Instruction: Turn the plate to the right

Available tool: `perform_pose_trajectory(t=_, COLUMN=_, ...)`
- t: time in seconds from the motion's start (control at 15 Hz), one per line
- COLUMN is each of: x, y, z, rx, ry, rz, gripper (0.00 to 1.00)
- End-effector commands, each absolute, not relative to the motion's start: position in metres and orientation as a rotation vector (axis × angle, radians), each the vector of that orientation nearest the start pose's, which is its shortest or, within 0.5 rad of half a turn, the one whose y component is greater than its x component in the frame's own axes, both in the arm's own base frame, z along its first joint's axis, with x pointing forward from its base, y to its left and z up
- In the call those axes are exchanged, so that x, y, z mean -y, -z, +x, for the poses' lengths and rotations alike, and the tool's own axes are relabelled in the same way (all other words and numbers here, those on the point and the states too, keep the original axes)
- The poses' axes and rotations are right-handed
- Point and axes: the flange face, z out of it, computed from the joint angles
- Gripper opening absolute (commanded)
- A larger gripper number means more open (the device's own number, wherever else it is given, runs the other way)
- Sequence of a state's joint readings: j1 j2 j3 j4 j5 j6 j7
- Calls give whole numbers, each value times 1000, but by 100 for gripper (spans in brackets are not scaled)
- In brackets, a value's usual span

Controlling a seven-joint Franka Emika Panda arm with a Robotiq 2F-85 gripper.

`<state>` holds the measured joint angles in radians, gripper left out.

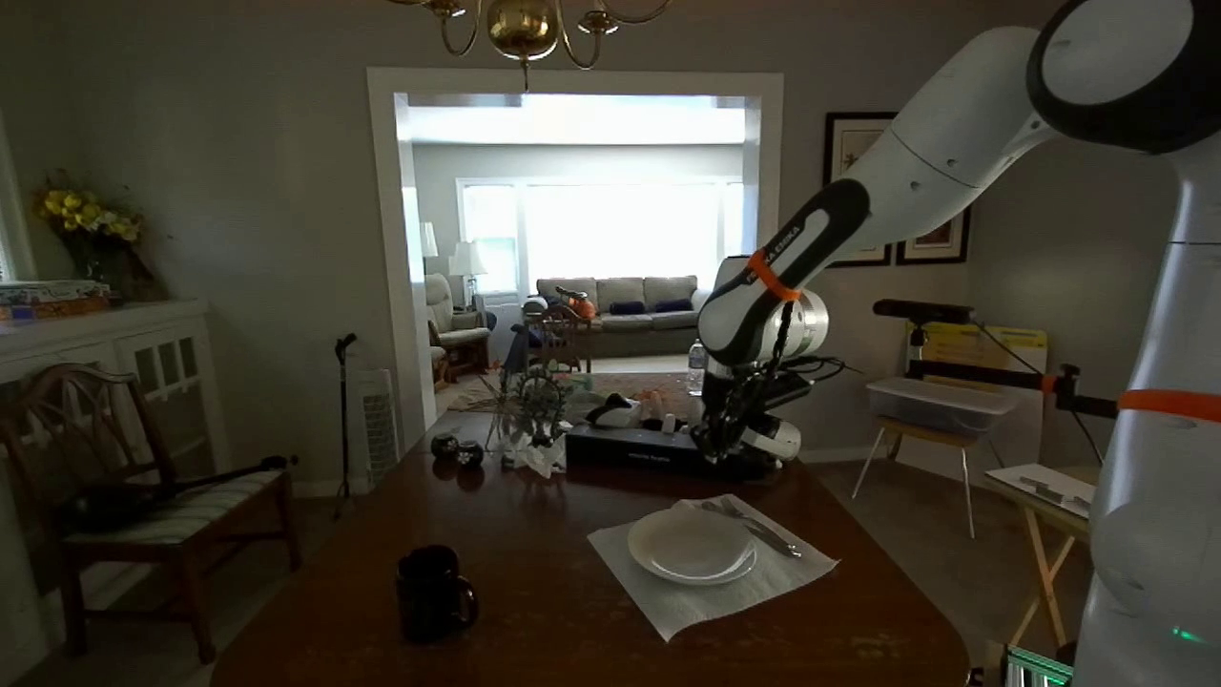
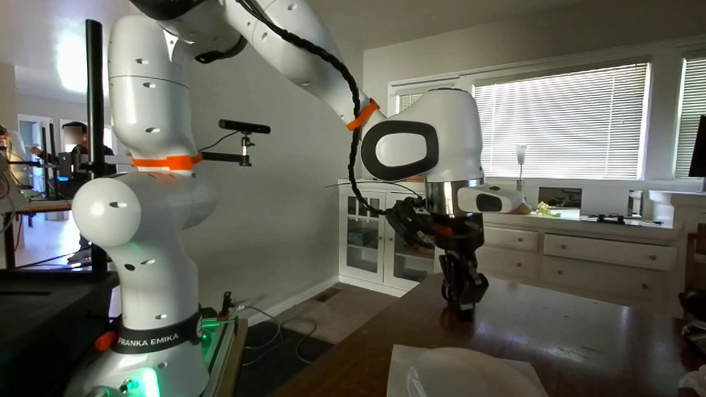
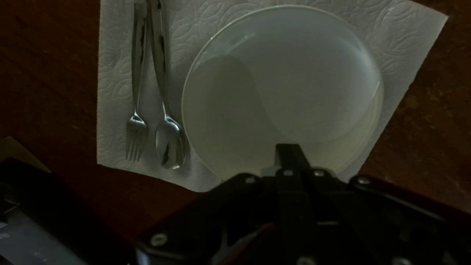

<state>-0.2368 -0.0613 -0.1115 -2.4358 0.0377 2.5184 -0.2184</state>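
The white round plate (image 1: 692,545) lies flat on a pale paper towel (image 1: 668,616) on the brown table. In an exterior view only part of the plate (image 2: 466,375) shows, at the bottom edge. In the wrist view the plate (image 3: 283,84) fills the upper middle, its near rim partly hidden by the gripper. My gripper (image 3: 289,149) is shut with nothing between its fingers. It points down above the table (image 2: 466,314), over the plate and apart from it. In an exterior view the gripper (image 1: 711,448) is dark against a black box and its fingertips are hard to make out.
A fork (image 3: 137,134) and a spoon (image 3: 169,143) lie on the towel beside the plate. A dark mug (image 1: 431,593) stands at the near left of the table. The long black box (image 1: 639,453), a plant vase (image 1: 534,410) and small dark round objects (image 1: 458,450) stand farther back.
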Motion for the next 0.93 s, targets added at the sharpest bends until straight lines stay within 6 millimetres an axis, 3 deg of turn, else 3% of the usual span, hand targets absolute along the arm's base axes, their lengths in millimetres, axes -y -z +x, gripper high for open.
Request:
perform_pose_trajectory(t=0.0, x=145, y=-336, z=462, rx=-123, ry=281, rz=-3132, gripper=0)
perform_pose_trajectory(t=0.47, x=63, y=-306, z=453, rx=150, ry=228, rz=-3115, gripper=0)
perform_pose_trajectory(t=0.87, x=31, y=-271, z=438, rx=366, ry=173, rz=-3094, gripper=0)
